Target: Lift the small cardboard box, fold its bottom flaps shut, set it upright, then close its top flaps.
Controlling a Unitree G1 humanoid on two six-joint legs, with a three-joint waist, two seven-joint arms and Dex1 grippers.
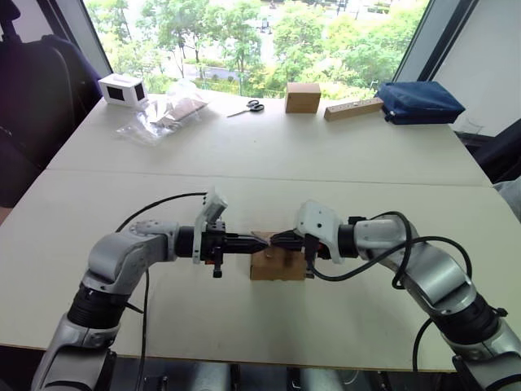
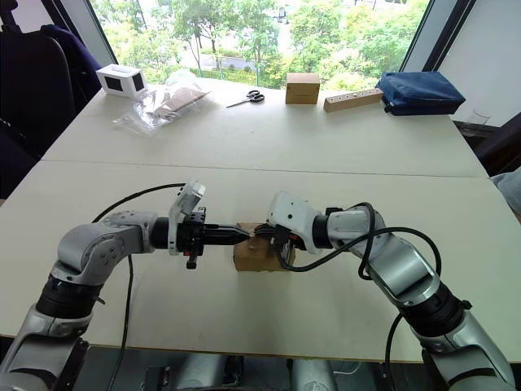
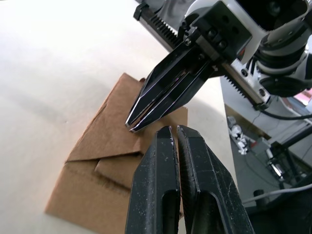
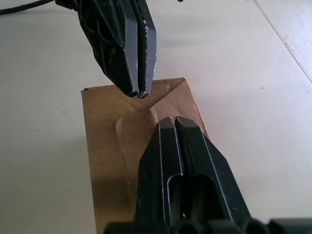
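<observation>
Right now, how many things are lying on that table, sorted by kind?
Cardboard boxes: 2, the small cardboard box and a cube-like tan box
White box: 1
Plastic bag: 1
Scissors: 1
Wooden block: 1
Blue pouch: 1
Total: 7

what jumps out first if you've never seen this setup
Two end effectors, left and right, meet tip to tip, both shut, over the small box near the table's front edge. The box's top flaps look folded down. Along the far edge sits clutter: scissors, a blue pouch.
</observation>
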